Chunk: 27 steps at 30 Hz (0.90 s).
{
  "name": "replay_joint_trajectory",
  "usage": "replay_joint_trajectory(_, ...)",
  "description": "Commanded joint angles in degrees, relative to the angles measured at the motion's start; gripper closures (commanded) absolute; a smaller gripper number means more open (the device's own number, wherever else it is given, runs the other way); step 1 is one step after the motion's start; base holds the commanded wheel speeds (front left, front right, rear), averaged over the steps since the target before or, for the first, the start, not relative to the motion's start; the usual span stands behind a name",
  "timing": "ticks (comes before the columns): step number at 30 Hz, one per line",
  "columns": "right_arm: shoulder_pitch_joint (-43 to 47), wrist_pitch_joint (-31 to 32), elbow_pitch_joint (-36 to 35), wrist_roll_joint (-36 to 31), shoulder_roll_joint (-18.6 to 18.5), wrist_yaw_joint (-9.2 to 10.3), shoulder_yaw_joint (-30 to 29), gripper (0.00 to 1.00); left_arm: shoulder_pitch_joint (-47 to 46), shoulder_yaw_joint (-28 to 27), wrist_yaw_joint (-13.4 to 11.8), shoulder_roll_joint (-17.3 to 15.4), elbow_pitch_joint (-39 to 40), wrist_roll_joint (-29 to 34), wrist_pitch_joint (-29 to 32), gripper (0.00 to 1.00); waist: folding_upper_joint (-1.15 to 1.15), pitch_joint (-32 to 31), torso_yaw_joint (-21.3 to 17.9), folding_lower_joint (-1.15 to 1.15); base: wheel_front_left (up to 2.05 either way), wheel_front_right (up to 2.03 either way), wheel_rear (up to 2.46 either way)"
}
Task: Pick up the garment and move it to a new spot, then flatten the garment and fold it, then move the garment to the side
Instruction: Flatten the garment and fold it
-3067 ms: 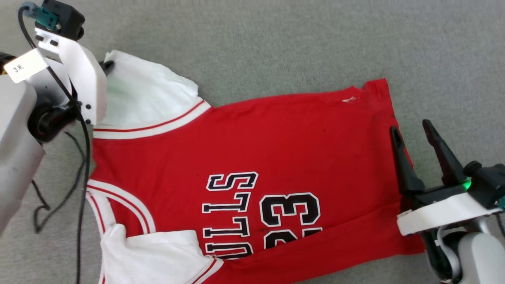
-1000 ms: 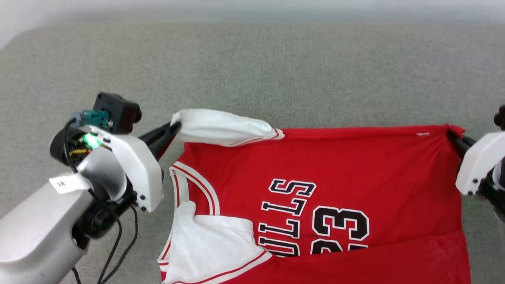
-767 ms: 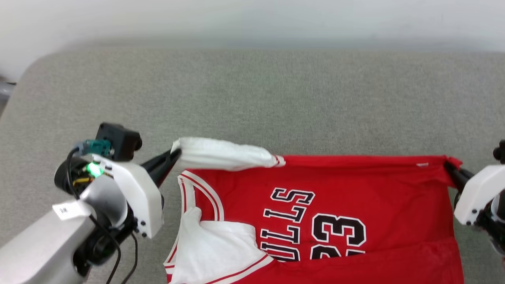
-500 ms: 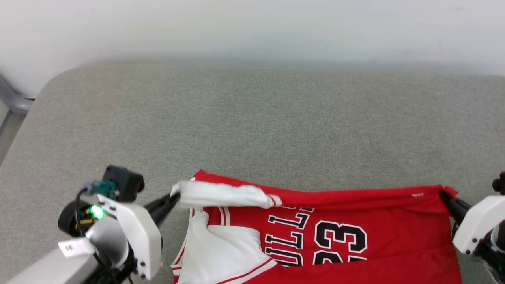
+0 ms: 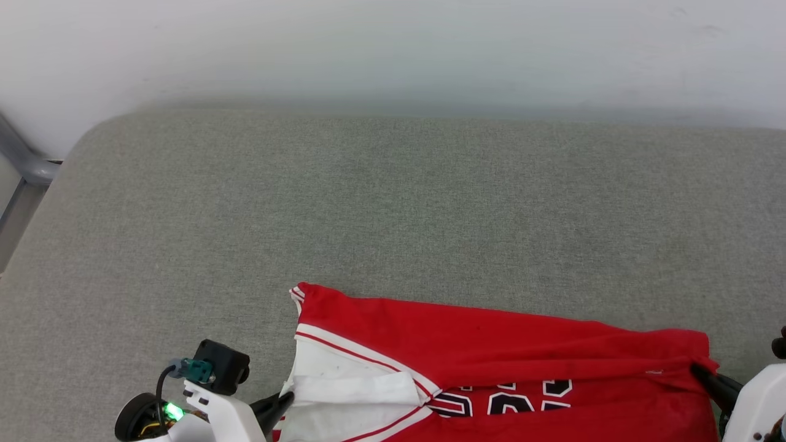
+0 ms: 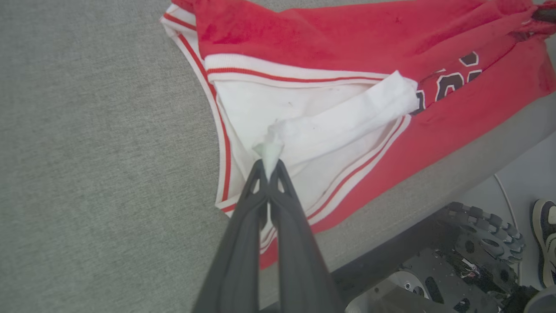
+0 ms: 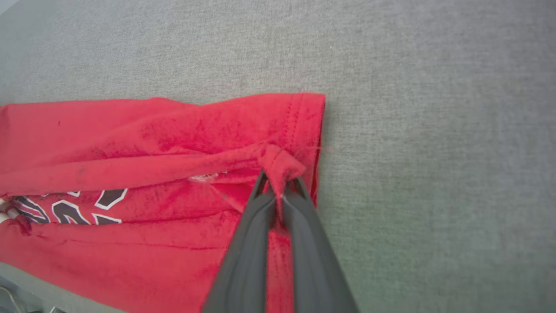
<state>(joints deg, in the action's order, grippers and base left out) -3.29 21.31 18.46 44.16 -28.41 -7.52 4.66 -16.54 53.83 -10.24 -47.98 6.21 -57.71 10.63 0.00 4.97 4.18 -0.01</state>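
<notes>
- At the table's [image 5: 393,202] near edge: shirt [image 5: 491,344] lies doubled over lengthwise, lettering mostly covered.
- Left hand [image 6: 268,167] pinches the white sleeve tip [image 6: 271,145]; right hand [image 7: 280,191] pinches the red hem corner [image 7: 278,161].
- Step looks like the fold. Next: lay both corners down aligned, then release.

A grey felt-like padded surface [image 5: 393,202] with a rounded corner spreads wide; a plain white wall [image 5: 393,49] rises behind it; a grey tube [image 5: 21,161] curves beside that corner
</notes>
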Motion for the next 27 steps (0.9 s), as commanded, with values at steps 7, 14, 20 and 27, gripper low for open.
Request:
replay_joint_trajectory(7,2.8,2.5,-2.5,1.5,-3.7,0.07,3.4,1.00,1.0,1.4,0.6,0.9,-4.3,0.9,0.1,1.00,0.00,0.3,-0.6,0.01,0.00,0.00,0.00)
replay_joint_trajectory(14,2.7,3.2,-2.2,1.6,-5.0,0.07,6.3,1.00,0.3,2.1,1.6,2.9,-7.8,1.2,-1.0,1.00,0.00,1.1,-0.8,0.01,0.00,0.00,0.00)
replay_joint_trajectory(20,2.0,3.4,-0.7,0.0,-5.6,0.09,8.6,0.00,-0.5,1.6,1.5,4.5,-10.3,1.7,-2.9,0.00,0.00,1.5,-1.0,0.01,0.00,0.00,0.00)
replay_joint_trajectory(27,1.8,3.3,-0.8,1.9,-5.6,0.09,9.0,0.00,0.3,0.8,1.5,4.9,-11.2,1.3,-5.0,0.00,0.00,0.0,-1.3,0.01,0.00,0.00,0.00)
